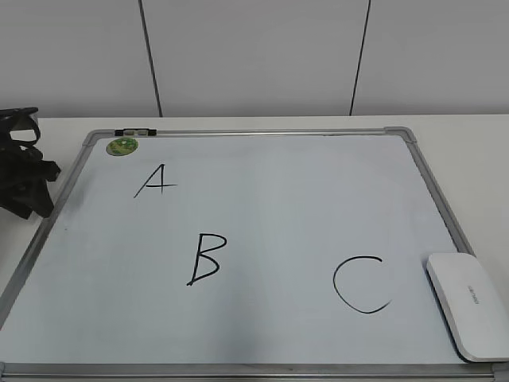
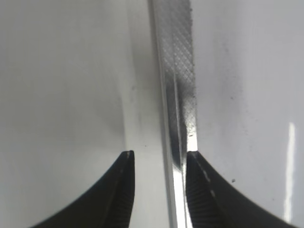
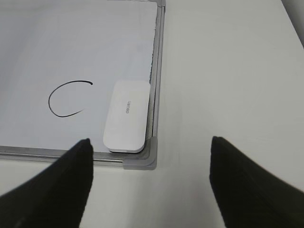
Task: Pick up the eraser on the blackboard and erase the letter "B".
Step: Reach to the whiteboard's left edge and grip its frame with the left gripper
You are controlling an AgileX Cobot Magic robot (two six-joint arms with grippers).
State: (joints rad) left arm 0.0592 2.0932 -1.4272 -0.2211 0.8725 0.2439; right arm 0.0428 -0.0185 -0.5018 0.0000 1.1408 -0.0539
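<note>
The blackboard (image 1: pixel 318 199) is a white dry-erase board with a silver frame, lying flat on the table. The black letter "B" (image 1: pixel 205 259) is at its lower middle, between "A" (image 1: pixel 155 181) and "C" (image 1: pixel 362 284). The white eraser (image 1: pixel 471 304) lies in the board's lower right corner, against the frame. In the right wrist view the eraser (image 3: pixel 127 116) lies beyond my right gripper (image 3: pixel 150 141), which is wide open, empty and above the table by the board's corner. My left gripper (image 2: pixel 160 154) is open and empty, low over the board's frame (image 2: pixel 178 71).
A small green round magnet (image 1: pixel 122 146) sits at the board's top left corner. The left arm's black body (image 1: pixel 20 163) is beside the board's left edge. A small dark clip (image 1: pixel 135 131) sits on the top frame. White table (image 3: pixel 228 71) lies right of the board.
</note>
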